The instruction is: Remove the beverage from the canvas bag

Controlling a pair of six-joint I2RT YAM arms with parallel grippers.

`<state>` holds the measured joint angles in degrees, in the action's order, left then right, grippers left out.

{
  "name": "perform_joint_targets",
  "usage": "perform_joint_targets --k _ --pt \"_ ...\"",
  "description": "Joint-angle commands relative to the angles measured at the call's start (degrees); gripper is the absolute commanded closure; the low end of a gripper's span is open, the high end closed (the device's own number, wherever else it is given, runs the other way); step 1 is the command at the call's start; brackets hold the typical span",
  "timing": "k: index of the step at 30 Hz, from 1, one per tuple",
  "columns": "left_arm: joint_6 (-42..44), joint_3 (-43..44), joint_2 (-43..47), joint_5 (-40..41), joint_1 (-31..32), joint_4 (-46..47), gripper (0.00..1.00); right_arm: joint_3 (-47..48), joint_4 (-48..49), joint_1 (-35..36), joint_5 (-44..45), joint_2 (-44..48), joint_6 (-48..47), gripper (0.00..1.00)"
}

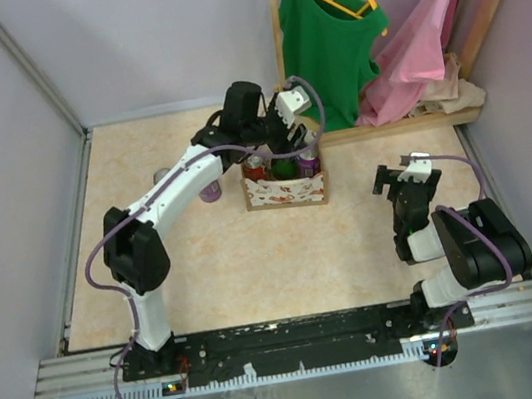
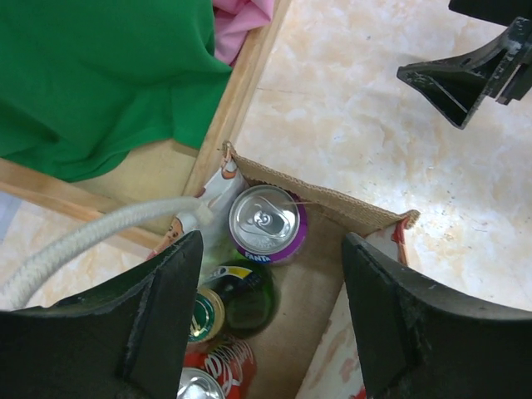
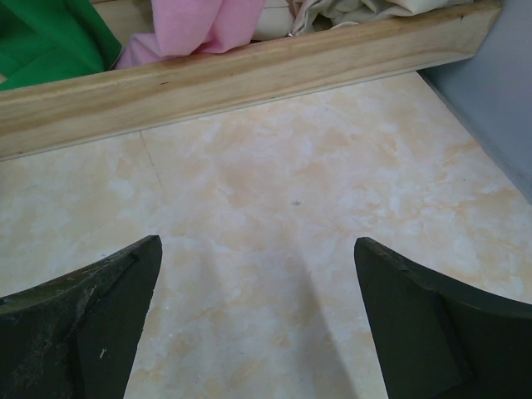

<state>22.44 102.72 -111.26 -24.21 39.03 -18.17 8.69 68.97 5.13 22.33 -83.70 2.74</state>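
- The right gripper [image 1: 402,178] is nearest, on the right side of the table [image 1: 206,270] and well apart from the bag. Its jaws stand wide and there is nothing between them, only bare tabletop under it in its wrist view.
- The canvas bag [image 1: 286,194] stands upright near the middle of the table, toward the far side. Its mouth is open, and one pale rope handle [image 2: 100,237] crosses in front of the left wrist camera.
- Three drinks stand in a row inside the bag: a red can [image 2: 218,366], a green bottle [image 2: 241,299] with a gold cap, and a purple can [image 2: 268,223] at the end near the bag's corner. All are upright.
- The left gripper [image 2: 273,249] hangs over the mouth of the bag, and its arm reaches across from the left. Its jaws are wide apart and hold nothing. The purple can and the bottle show between the two fingers [image 2: 158,316]. I cannot tell if the tips are below the rim.
- Behind the bag is a wooden rack [image 1: 406,124], with a green top [image 1: 322,39] and a pink garment [image 1: 424,43] on it.
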Motion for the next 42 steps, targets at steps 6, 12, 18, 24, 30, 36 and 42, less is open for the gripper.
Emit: perform_joint_targets --k 6,12,18,24,30,36,42 --pt "7.05 4.16 -3.76 -2.41 0.17 -4.40 0.27 1.23 2.45 -0.34 0.21 0.48 -0.05 0.01" --pt "11.33 3.08 -6.40 -2.66 0.15 -4.96 0.26 1.24 2.40 -0.29 0.14 0.47 -0.05 0.01" --pt "12.22 3.22 -8.51 -2.72 0.17 -4.37 0.22 1.23 2.42 -0.29 0.23 0.47 -0.08 0.01" --pt "11.93 3.26 -9.77 -2.37 0.17 -3.80 0.12 1.24 2.40 -0.29 0.26 0.47 -0.06 0.01" --pt "10.84 3.03 -10.66 -2.09 0.17 -1.42 0.09 1.24 2.44 -0.29 0.18 0.47 -0.05 0.01" --pt "9.97 3.49 -11.79 -0.66 0.26 0.49 0.06 1.23 2.40 -0.29 0.20 0.47 -0.05 0.01" --pt "9.36 4.06 -13.27 0.75 0.56 0.51 0.00 1.24 2.44 -0.29 0.26 0.49 -0.06 0.01"
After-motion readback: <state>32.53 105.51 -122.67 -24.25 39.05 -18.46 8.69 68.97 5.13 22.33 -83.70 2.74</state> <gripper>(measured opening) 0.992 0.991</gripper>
